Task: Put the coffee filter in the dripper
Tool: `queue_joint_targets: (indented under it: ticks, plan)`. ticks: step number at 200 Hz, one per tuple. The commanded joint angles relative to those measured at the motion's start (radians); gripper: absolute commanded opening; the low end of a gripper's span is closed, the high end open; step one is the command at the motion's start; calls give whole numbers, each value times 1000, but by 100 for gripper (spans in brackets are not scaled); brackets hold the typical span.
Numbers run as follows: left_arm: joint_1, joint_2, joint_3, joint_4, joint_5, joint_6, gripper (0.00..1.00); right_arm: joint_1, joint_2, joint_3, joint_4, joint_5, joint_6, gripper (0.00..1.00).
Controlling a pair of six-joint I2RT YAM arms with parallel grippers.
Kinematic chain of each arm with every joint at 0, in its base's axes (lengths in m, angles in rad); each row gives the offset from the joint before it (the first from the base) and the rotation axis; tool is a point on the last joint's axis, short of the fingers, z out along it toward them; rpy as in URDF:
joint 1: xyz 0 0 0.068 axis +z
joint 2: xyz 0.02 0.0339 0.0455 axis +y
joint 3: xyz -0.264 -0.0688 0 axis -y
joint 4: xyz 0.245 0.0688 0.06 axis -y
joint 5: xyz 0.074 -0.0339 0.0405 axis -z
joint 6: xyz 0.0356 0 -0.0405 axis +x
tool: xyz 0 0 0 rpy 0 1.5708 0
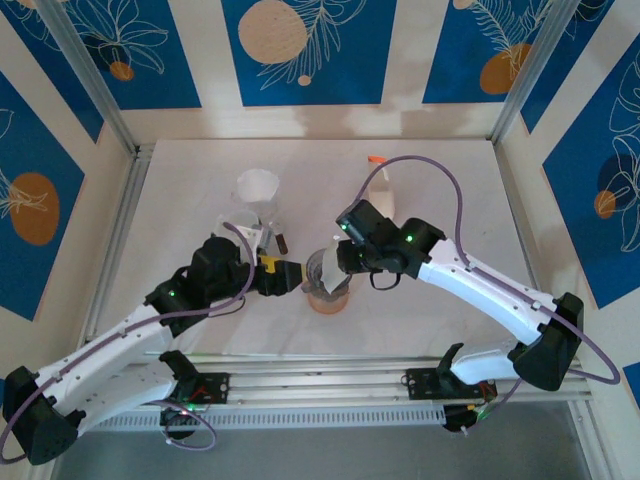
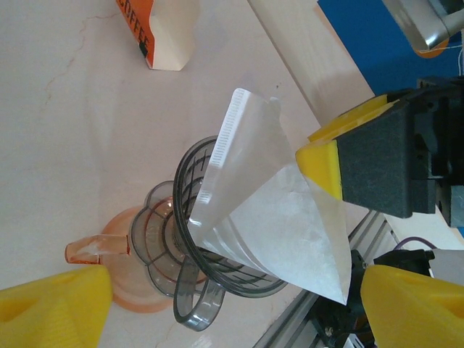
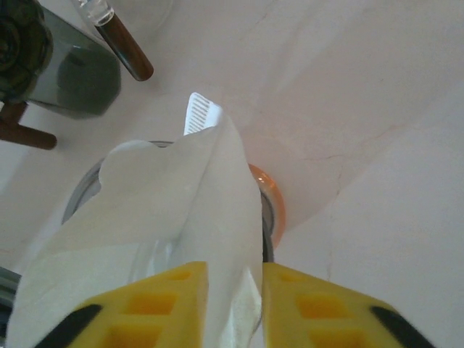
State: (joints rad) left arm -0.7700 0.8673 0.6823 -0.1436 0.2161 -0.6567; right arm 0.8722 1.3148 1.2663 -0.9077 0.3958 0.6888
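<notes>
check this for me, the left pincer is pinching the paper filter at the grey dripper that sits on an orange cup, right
Wrong arm. The right pincer pinches the paper filter at the grey dripper that sits on an orange cup; the right wrist view shows its yellow fingers closed on the paper. The left pincer stands open beside the dripper.

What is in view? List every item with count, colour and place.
coffee filter: one, white, tilted over the dripper
dripper: one, smoky grey, on the cup
cup: one, orange, table centre
box: one, orange and white, far side of the table
cone: one, white, back left
table: one, white
left gripper: one, open, beside the dripper
right gripper: one, shut on the coffee filter
</notes>
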Motion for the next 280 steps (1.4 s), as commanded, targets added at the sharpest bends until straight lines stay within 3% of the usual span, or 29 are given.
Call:
queue_joint_targets:
  ticks: [1,19,104,167,211,280]
  plan:
    - [-4,-16,32,-11,-11,-12,90,14,-4,-2,2,-8,-10,13]
    - [-3,-12,37,-11,-6,-11,90,20,5,21,-14,16,-37,0]
    - [-2,13,54,-27,-17,0,90,102,175,207,-195,193,-167,0]
    - [0,76,45,12,-4,2,94,133,234,212,-201,217,-175,0]
    - [1,123,29,26,-6,0,83,138,253,211,-211,230,-179,0]
    - [1,189,8,50,6,0,77,148,274,215,-212,238,-180,0]
